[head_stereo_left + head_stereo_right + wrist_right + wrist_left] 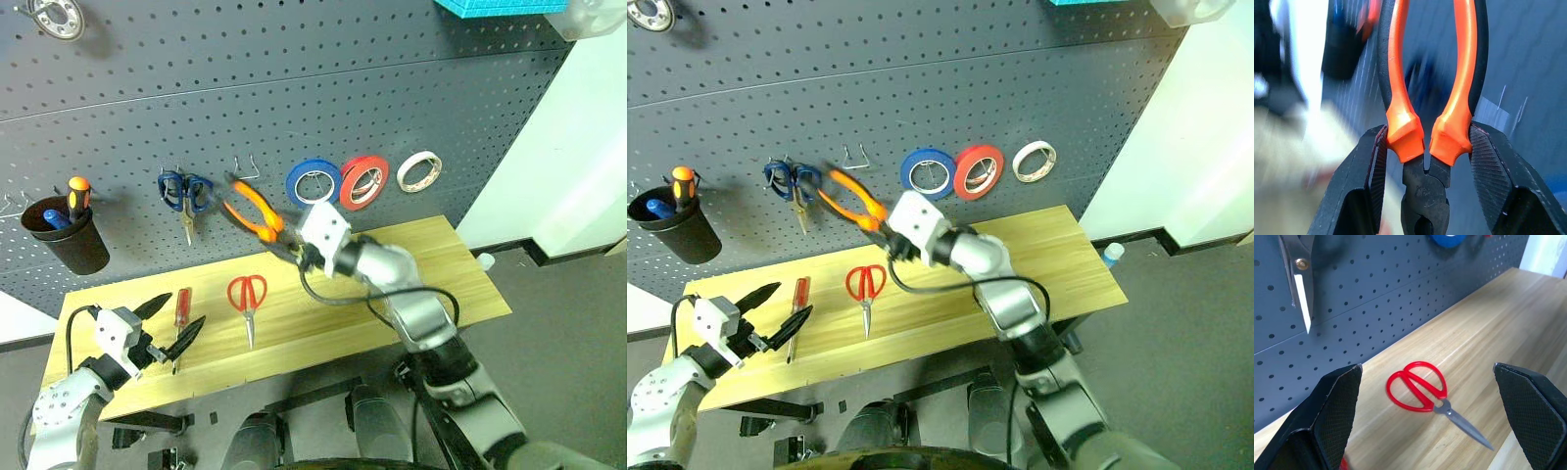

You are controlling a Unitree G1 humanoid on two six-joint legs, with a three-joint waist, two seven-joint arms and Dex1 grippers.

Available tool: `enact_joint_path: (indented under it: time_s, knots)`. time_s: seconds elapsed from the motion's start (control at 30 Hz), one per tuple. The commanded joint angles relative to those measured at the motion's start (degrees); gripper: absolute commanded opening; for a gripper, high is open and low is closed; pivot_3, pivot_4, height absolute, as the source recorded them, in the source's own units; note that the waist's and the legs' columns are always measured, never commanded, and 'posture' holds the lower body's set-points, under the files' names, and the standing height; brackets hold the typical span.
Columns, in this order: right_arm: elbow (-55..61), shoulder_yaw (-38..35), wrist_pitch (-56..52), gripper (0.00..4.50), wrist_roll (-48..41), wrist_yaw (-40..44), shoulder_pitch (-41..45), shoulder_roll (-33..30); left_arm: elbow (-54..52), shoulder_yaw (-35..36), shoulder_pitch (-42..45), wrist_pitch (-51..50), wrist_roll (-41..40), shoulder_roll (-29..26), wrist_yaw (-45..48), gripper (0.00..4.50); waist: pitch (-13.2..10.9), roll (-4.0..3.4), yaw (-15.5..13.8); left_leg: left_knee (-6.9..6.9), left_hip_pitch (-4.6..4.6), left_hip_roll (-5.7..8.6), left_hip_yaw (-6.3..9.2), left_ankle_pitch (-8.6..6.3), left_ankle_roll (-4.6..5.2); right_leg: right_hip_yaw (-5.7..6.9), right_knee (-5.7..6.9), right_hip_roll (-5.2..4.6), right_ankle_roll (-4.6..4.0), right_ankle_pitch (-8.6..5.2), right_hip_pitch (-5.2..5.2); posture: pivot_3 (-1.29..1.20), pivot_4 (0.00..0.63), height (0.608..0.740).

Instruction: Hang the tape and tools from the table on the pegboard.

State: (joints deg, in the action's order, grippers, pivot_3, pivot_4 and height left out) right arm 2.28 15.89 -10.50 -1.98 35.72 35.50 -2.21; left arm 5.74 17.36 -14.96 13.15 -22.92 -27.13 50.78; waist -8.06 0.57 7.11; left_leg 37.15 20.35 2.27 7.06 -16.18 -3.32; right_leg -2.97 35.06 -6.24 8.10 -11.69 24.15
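My right gripper (292, 245) is shut on the orange-and-black pliers (251, 210), gripping them near the head, as the right wrist view shows (1425, 147). It holds them up in front of the dark pegboard (294, 88), handles pointing toward a bare hook (245, 166). The whitish tape (419, 171) hangs on the pegboard at the right. Red scissors (247, 294) and a red-handled screwdriver (181, 307) lie on the wooden table (431, 264). My left gripper (186, 309) is open at the table's left end, beside the screwdriver, and its wrist view faces the red scissors (1418, 387).
A blue roll (313, 181) and a red roll (363, 182) hang left of the whitish tape. Blue-handled scissors (185, 193) hang left of the pliers. A black cup (67, 235) with an orange-handled screwdriver (78, 192) is mounted at the far left. A metal ring (57, 16) hangs top left.
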Motion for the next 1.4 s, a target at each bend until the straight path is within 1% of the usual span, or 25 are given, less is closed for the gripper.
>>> enact_joint_path:
  time_s: [0.03, 0.13, 0.2, 0.4, 0.47, 0.63, 0.8, 0.9, 1.0, 1.13, 1.4]
  knots:
    - [-6.22, -4.23, 4.05, 2.08, -3.21, -3.15, 7.54, 3.73, -4.16, -1.18, -0.60, 1.42, 0.79, 0.97, -1.21, 4.50, -0.11, -0.05, -0.61, -0.02, 0.01, 0.00, 0.00, 0.00, 0.00, 0.00, 0.00, 0.00, -0.17, 0.05, 0.03, -0.03, 0.132, 0.740]
    - [-14.80, -6.19, 8.45, 2.08, -3.60, -4.98, 13.54, 6.06, -6.35, -1.91, -1.11, 1.91, 1.43, 2.31, -2.87, 4.50, -0.43, -0.02, -1.68, -0.09, 0.02, -0.01, 0.01, 0.00, 0.00, 0.01, 0.00, 0.02, -0.30, 0.00, 0.07, -0.01, 0.149, 0.740]
    - [-21.03, -7.24, 12.11, 2.08, -3.82, -5.93, 17.04, 7.49, -7.41, -2.21, -1.46, 2.36, 2.07, 3.16, -4.19, 4.50, -0.68, -0.06, -1.84, -0.14, 0.05, -0.01, 0.01, 0.00, 0.00, 0.01, -0.01, 0.03, -0.34, -0.02, 0.10, 0.01, 0.159, 0.740]
    - [-34.51, -9.78, 21.68, 2.08, -4.72, -6.91, 22.84, 10.30, -11.60, -3.74, -4.87, 3.33, 3.80, 5.25, -7.36, 4.50, -2.00, 0.00, -1.88, -0.24, 0.09, -0.02, 0.02, -0.02, 0.03, 0.01, 0.00, 0.06, -0.41, -0.09, 0.21, 0.05, 0.184, 0.740]
    - [-37.79, -10.69, 24.55, 2.08, -4.80, -7.30, 24.27, 10.75, -13.51, -4.22, -6.48, 3.10, 3.83, 5.51, -7.81, 4.50, -2.36, 0.00, -1.98, -0.27, 0.15, -0.04, 0.03, -0.02, 0.03, 0.02, 0.01, 0.07, -0.43, -0.10, 0.29, 0.06, 0.189, 0.740]
    - [-51.74, -13.44, 32.30, 2.08, -4.17, -8.70, 30.92, 11.07, -16.16, -5.01, -7.34, 1.72, 3.40, 5.15, -9.12, 4.50, -3.51, 0.00, -2.79, -0.31, 0.14, -0.09, 0.03, -0.03, 0.05, 0.02, 0.03, 0.14, -0.52, -0.16, 0.32, 0.07, 0.203, 0.740]
    - [-62.49, -14.51, 39.93, 2.08, -2.57, -10.96, 34.78, 11.53, -16.70, -5.58, -6.84, 0.94, 3.43, 5.20, -10.04, 4.50, -3.68, -0.01, -3.20, -0.43, 0.17, -0.16, 0.04, -0.07, 0.11, 0.02, 0.03, 0.22, -0.66, -0.28, 0.39, 0.07, 0.203, 0.740]
    - [-65.88, -14.43, 42.56, 2.08, -1.11, -13.01, 35.69, 11.75, -16.53, -5.65, -6.73, 0.90, 3.42, 5.17, -10.16, 4.50, -3.69, 0.00, -3.18, -0.64, 0.16, -0.16, 0.04, -0.06, 0.11, 0.02, 0.00, 0.22, -0.71, -0.31, 0.47, 0.08, 0.200, 0.740]
    - [-68.86, -13.44, 47.07, 2.08, 2.70, -18.52, 35.91, 11.17, -16.29, -5.76, -6.46, 0.93, 3.48, 5.20, -10.24, 4.50, -3.69, 0.00, -3.21, -0.87, 0.13, -0.19, 0.05, -0.05, 0.11, 0.02, 0.03, 0.25, -0.78, -0.35, 0.59, 0.08, 0.199, 0.740]
    - [-71.42, -13.54, 49.07, 2.08, 5.17, -23.11, 36.65, 10.25, -16.36, -6.11, -6.40, 0.93, 3.57, 5.30, -10.53, 4.50, -3.69, 0.00, -3.22, -0.97, 0.13, -0.26, 0.06, -0.05, 0.11, 0.02, 0.06, 0.34, -0.87, -0.39, 0.67, 0.09, 0.195, 0.740]
    - [-73.56, -13.33, 48.20, 2.08, 6.87, -23.76, 36.27, 10.52, -16.46, -6.28, -6.30, 0.78, 3.49, 4.90, -10.89, 4.50, -3.68, 0.01, -3.19, -0.96, 0.13, -0.26, 0.07, -0.05, 0.11, 0.02, 0.07, 0.35, -0.90, -0.40, 0.66, 0.09, 0.186, 0.740]
